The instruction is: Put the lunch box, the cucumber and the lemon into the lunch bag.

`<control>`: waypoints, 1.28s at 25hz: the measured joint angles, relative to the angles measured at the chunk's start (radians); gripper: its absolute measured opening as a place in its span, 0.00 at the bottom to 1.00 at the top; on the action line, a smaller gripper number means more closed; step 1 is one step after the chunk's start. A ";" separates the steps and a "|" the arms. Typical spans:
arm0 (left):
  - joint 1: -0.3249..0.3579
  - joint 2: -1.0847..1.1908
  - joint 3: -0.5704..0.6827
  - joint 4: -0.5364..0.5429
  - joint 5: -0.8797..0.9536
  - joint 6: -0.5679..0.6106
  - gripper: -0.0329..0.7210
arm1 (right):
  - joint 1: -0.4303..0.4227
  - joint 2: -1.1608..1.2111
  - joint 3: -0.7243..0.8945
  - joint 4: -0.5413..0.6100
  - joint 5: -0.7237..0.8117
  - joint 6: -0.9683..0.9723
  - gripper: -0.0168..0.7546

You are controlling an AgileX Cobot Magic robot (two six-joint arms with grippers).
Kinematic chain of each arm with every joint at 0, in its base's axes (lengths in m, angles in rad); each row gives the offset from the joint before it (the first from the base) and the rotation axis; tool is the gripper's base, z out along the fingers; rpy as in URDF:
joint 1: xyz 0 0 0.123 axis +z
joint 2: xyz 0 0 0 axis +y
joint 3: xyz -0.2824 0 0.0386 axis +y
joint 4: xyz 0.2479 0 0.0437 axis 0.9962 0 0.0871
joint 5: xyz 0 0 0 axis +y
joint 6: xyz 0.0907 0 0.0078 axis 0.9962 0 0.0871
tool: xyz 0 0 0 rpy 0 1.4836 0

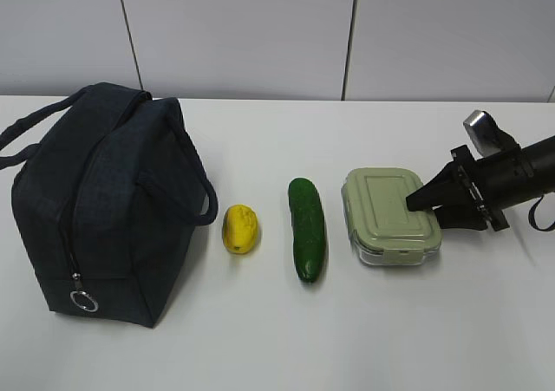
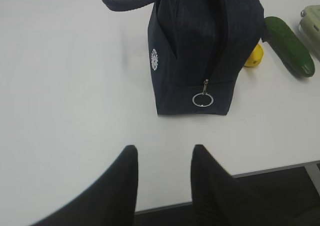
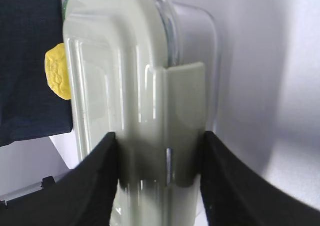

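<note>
The navy lunch bag (image 1: 95, 200) stands at the left with its top unzipped and its ring pull (image 1: 83, 301) hanging low. To its right lie the yellow lemon (image 1: 240, 228), the dark green cucumber (image 1: 307, 229) and the green-lidded lunch box (image 1: 386, 211), in a row. My right gripper (image 1: 425, 213) reaches in from the right and is shut on the lunch box's right end. In the right wrist view its fingers (image 3: 159, 136) press the lunch box (image 3: 130, 85) on both sides, at the lid clip. My left gripper (image 2: 165, 148) hangs open and empty over the table's front edge, short of the lunch bag (image 2: 200, 45).
The white table (image 1: 286, 339) meets a panelled wall behind. Its front edge (image 2: 270, 170) runs just under my left fingers. The bag's two loop handles (image 1: 22, 135) stick out to the left and right of its top.
</note>
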 joint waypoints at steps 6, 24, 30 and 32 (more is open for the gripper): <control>0.000 0.000 0.000 0.000 0.000 0.000 0.36 | 0.000 0.000 0.000 0.000 0.000 -0.002 0.49; 0.000 0.000 0.000 0.000 0.000 0.000 0.36 | 0.000 0.000 0.000 0.000 -0.004 -0.008 0.49; 0.000 0.000 0.000 0.000 0.000 0.000 0.36 | 0.000 0.000 0.000 0.000 -0.004 -0.010 0.49; 0.000 0.000 0.000 0.000 0.000 0.000 0.36 | 0.000 0.000 0.000 0.000 -0.004 -0.010 0.49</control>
